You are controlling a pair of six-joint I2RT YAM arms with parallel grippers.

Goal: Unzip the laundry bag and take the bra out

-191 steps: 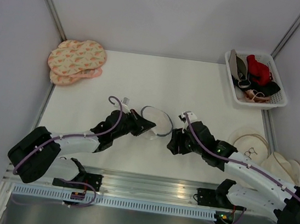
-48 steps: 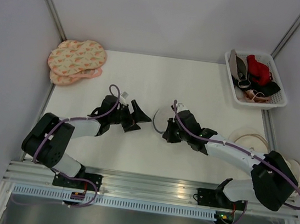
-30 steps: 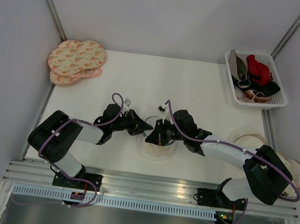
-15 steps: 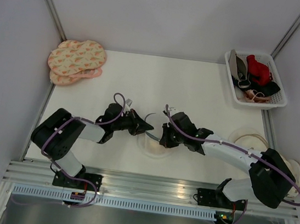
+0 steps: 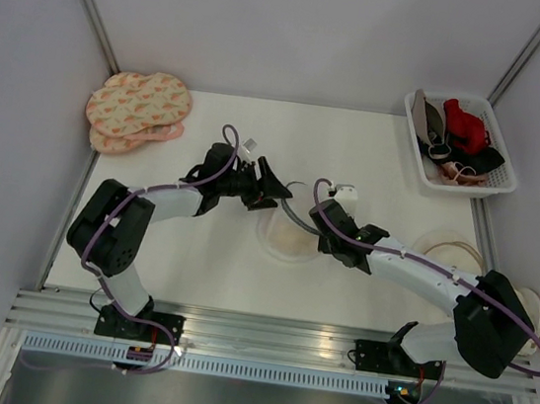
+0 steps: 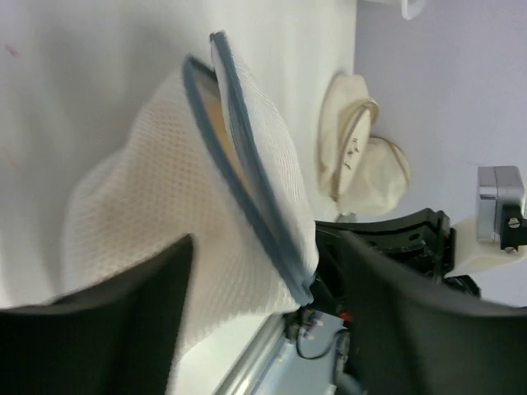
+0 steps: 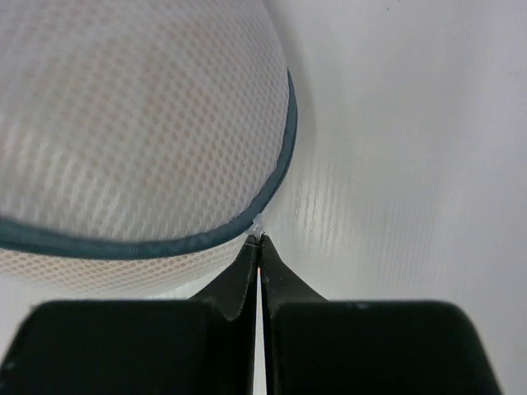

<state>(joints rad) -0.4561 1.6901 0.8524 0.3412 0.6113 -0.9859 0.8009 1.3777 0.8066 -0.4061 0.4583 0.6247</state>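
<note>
Roughly mid-desk [image 5: 376,156], the laundry bag [image 5: 284,234] lies between the two arms, its white mesh dome showing a peach tint from the bra [image 6: 219,115] inside. In the left wrist view the dark grey zipped rim gapes along part of its length, and the peach fabric shows in that gap.

The left end effector [image 6: 263,247] is spread open, one finger on each side of the bag's mesh, gripping nothing. The right end effector [image 7: 258,243] is pinched fully together, its tips nipping a small pale tab right at the bag's rim.

Two pink orange-patterned pouches [image 5: 138,110] sit stacked at the desk's far left corner. A white basket [image 5: 502,178] with red and black garments stands at the far right corner, and cream round pouches [image 5: 447,255] lie by the right edge, well apart from the bag.
</note>
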